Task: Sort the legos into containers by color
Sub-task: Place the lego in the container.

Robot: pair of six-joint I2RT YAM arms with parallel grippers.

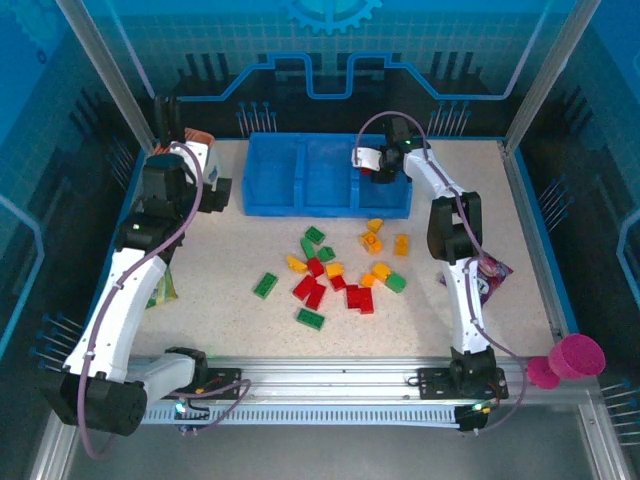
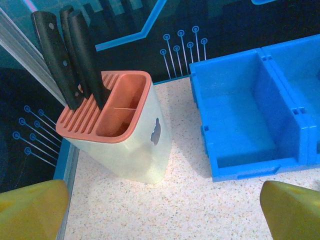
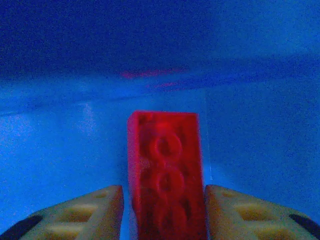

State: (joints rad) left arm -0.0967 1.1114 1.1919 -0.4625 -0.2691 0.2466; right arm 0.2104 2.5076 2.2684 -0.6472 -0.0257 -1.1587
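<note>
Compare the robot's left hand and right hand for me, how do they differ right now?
The left hand is spread wide and empty; the right hand is narrower, with a red brick between its fingers. The left hand hangs near the knife block, left of the blue tray; the right hand is down in the tray's right-end compartment. Both have yellowish fingers.

Top view: you look down from above and behind arm bases point(image 1: 190, 372), far enough for whole table point(image 1: 200, 330) and blue tray point(image 1: 300, 207). Left wrist view – high, near, faces same tray's left end. Right wrist view – very close, inside tray, facing its inner side.
</note>
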